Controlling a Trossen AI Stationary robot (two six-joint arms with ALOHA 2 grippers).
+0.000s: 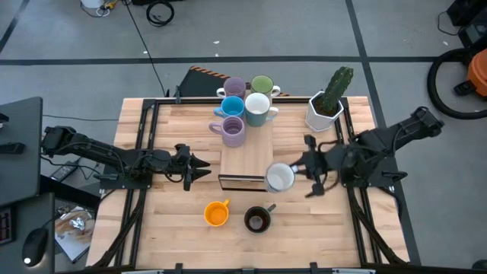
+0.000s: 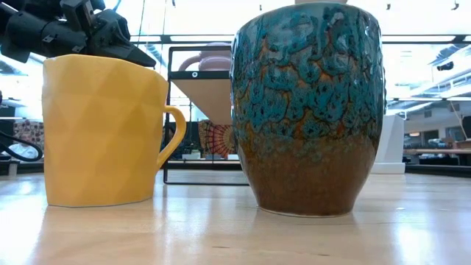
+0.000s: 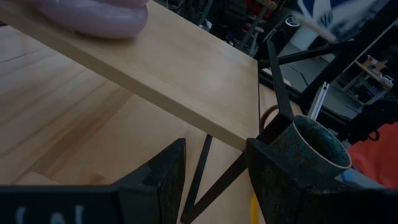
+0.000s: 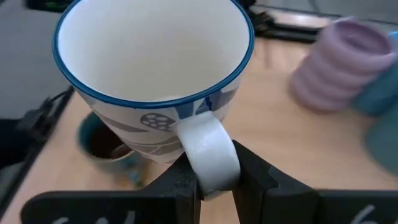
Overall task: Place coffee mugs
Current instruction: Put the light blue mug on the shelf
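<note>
Your right gripper (image 1: 304, 169) sits just right of the wooden riser (image 1: 245, 156), fingers (image 4: 186, 180) pinched on a white mug's handle (image 4: 210, 155). Your left gripper (image 1: 204, 169) waits just left of that riser, jaws parted and empty.

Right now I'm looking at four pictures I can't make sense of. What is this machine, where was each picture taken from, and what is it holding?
These are two dark robot arms at a wooden table, each ending in a two-finger gripper.

One camera looks straight down. It shows a raised wooden shelf carrying two ribbed lilac mugs, a light blue mug, a green mug and a white mug. A white pot with a cactus stands beside it.

Another camera sits at table height, close to the orange faceted mug and the dark teal-glazed mug.

The other two cameras ride on the wrists. The right gripper pinches the handle of a white blue-rimmed mug at the shelf's near corner. The left gripper waits open, empty.
</note>
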